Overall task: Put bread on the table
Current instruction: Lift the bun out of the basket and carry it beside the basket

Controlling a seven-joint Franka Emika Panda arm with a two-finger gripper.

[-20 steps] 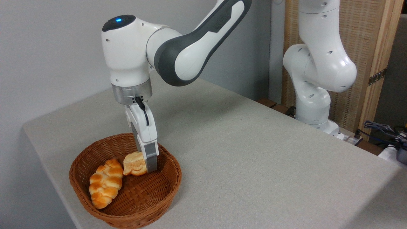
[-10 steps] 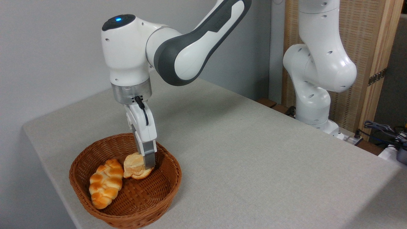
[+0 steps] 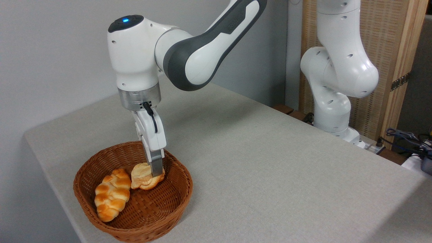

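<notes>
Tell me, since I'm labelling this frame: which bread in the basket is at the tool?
The small round pale bun, under the tool; the braided loaf lies apart.

1. The bread shows pale yellow on its lobed top, with golden, layered sides.
2. The braided loaf runs orange-brown, paler cream in the creases between its plaits.
3. The basket is reddish-brown wicker in a tight woven pattern.
4. The table wears light grey with a fine speckle all over.
5. The gripper has silver-grey fingers under a white body, with a black cable alongside.
6. The arm is glossy white with dark grey panels, a silver ring at the wrist, and a blue light on top.
7. The wall is plain pale grey.
</notes>
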